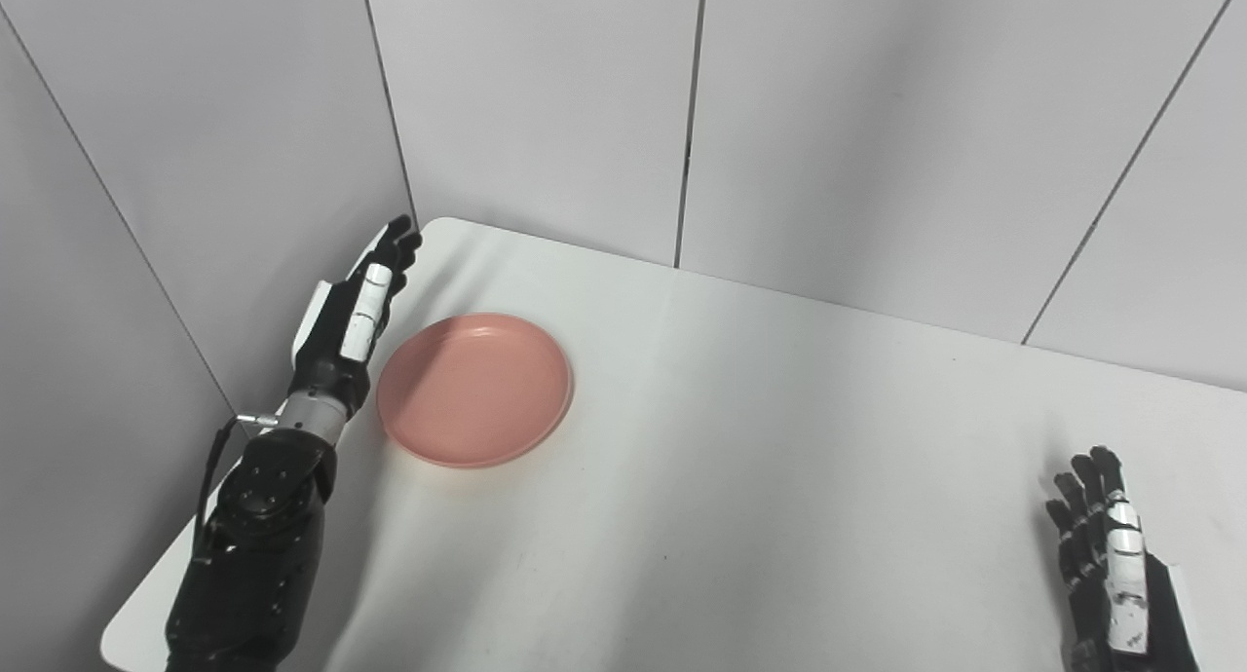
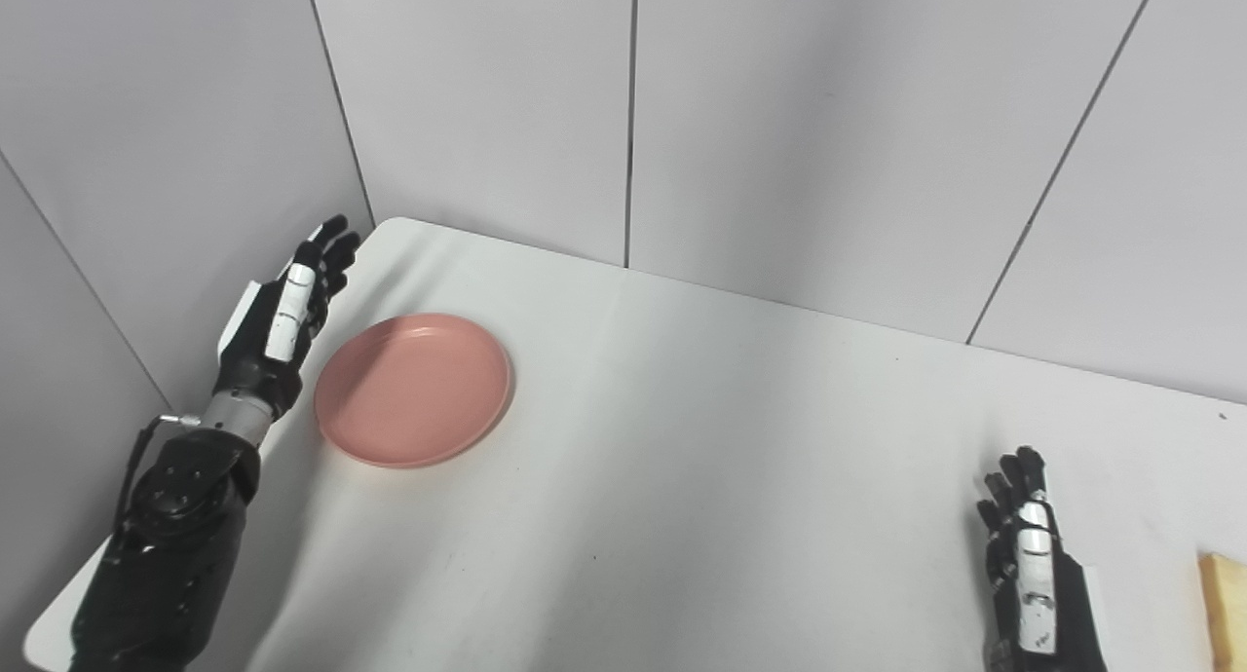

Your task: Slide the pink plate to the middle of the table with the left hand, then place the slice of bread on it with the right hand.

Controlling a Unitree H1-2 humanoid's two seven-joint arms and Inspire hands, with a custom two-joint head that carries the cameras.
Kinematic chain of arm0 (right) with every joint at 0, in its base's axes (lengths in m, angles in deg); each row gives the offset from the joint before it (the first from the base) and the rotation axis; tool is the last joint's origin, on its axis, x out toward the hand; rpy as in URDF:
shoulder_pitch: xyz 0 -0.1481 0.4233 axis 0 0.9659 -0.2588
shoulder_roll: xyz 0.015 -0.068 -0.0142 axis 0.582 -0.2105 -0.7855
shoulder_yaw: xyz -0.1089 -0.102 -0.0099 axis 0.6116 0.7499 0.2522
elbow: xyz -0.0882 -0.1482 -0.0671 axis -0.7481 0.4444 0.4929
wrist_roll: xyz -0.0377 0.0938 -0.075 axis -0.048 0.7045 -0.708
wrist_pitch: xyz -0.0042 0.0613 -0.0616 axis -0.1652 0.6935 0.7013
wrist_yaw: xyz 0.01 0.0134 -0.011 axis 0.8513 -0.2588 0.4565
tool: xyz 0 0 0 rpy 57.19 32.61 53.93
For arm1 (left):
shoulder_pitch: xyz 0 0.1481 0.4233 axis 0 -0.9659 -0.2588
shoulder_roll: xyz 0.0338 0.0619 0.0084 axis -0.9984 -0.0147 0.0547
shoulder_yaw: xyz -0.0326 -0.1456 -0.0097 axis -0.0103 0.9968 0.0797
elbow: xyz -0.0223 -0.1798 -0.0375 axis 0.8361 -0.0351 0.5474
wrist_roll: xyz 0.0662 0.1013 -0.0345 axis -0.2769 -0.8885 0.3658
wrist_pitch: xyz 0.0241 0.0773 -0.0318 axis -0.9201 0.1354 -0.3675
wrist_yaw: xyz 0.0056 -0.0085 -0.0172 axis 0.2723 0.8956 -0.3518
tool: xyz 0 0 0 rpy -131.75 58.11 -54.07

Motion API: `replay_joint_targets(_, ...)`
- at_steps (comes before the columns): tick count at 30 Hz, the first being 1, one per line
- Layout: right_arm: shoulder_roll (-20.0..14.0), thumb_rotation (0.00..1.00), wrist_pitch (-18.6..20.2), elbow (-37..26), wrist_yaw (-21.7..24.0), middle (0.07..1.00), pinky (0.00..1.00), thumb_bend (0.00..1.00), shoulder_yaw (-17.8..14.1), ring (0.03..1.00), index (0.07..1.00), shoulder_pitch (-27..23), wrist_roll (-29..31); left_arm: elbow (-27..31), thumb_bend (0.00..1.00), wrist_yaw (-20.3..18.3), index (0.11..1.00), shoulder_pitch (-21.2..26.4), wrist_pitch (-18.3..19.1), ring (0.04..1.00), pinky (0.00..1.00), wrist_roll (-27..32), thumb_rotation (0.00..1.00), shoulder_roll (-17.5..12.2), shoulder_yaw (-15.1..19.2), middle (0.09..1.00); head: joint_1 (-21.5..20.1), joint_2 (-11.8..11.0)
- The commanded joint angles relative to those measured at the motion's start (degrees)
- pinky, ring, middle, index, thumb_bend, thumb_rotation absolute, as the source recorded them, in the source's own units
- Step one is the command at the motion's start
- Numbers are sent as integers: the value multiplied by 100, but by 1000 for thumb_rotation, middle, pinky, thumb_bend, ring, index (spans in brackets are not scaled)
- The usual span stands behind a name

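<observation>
— Plate finish?
— Pink plate (image 1: 474, 390): smooth, plastic-looking, slight sheen at the rim.
— Desk?
— Desk (image 1: 779, 477): white, smooth, matt with soft reflections.
— Hands?
— Left robot hand (image 1: 356, 317): black plastic, glossy white panels, metal wrist collar. Bread slice (image 2: 1226, 609): porous, matt.

A white table (image 1: 740, 477) is seen filling the lower part of both views, its top smooth and matte, with rounded corners shown at the far left and the near left. A few tiny dark specks are scattered over its surface. Soft shadows are cast across the left half of the top. Behind and to the left, the table is enclosed by pale grey wall panels (image 1: 546, 97), which are divided by thin dark seams. The panels are met by the table's far edge along a straight line.
</observation>
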Motion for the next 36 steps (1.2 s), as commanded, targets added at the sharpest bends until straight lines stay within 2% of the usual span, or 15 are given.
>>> replay_joint_targets(1, -47, 938, -299, -117, 61, 986, 1000, 620, -31, 987, 989, -119, 29, -87, 799, -29, 923, 115, 54, 969, 1000, -67, 1000, -235, -11, 945, -6, 5)
replay_joint_targets(10, -56, 958, -311, -110, 69, 993, 1000, 604, -28, 996, 996, -113, 25, -653, 770, -30, 945, 176, -81, 995, 1000, -155, 1000, -360, -31, 950, 4, 5)
replay_joint_targets(18, -49, 956, -324, -115, 75, 990, 1000, 604, -29, 994, 995, -113, 39, -911, 761, -50, 940, 256, -110, 991, 1000, -71, 1000, -298, 13, 959, -15, 9)
replay_joint_targets(23, -49, 950, -327, -105, 68, 989, 1000, 602, -34, 989, 994, -126, 39, -1179, 724, -172, 925, 345, -381, 971, 1000, -2, 1000, -257, -43, 951, -40, 7)
replay_joint_targets(25, -46, 953, -317, -127, 55, 986, 1000, 602, -28, 987, 992, -123, 21, -1257, 738, -266, 925, 392, -430, 974, 1000, 130, 1000, -216, -34, 949, -40, 7)
replay_joint_targets(29, -41, 952, -255, -153, 46, 987, 1000, 600, -40, 986, 992, -130, 51, -1630, 767, -674, 941, 529, -778, 986, 1000, 424, 1000, -196, -120, 960, -47, 4)
replay_joint_targets(36, -50, 951, -300, -88, 28, 987, 1000, 607, -51, 984, 989, -141, 15, -2029, 846, -1150, 941, 709, -930, 982, 1000, 801, 1000, -119, -216, 964, -58, 3)
